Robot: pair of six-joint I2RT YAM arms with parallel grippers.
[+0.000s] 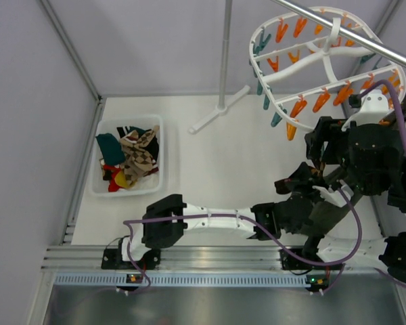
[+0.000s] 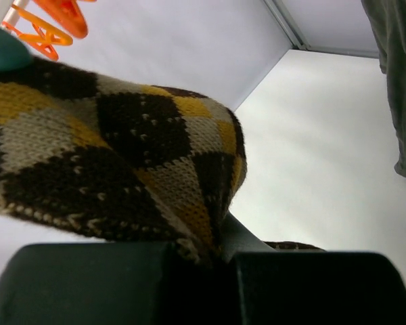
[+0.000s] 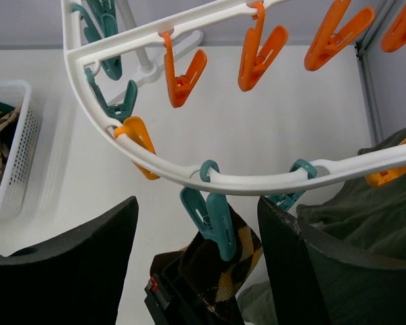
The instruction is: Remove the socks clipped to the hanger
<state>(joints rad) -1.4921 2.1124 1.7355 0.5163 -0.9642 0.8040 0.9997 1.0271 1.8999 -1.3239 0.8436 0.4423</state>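
Two grippers, mine. Left gripper (image 2: 222, 261): clamped on argyle sock (image 2: 122, 156), which hangs from teal clip (image 3: 213, 220) on hanger (image 3: 155, 168) rim. Right gripper (image 3: 197, 227): jaws wide apart, just below same rim. Other socks (image 1: 132, 159): heaped in white basket (image 1: 100, 181), well apart.

L wrist cam: argyle sock (image 2: 122, 156) runs off the left edge; left fingers (image 2: 88, 284) are a dark blur, tips hidden under the knit; green garment (image 2: 399, 81) cut at top right. R wrist cam: hanger (image 3: 257, 184) cropped top & right, basket (image 3: 13, 169) cut by left edge. Top cam: left fingers, near the right edge of the surface (image 1: 223, 169), lost among dark arm parts.
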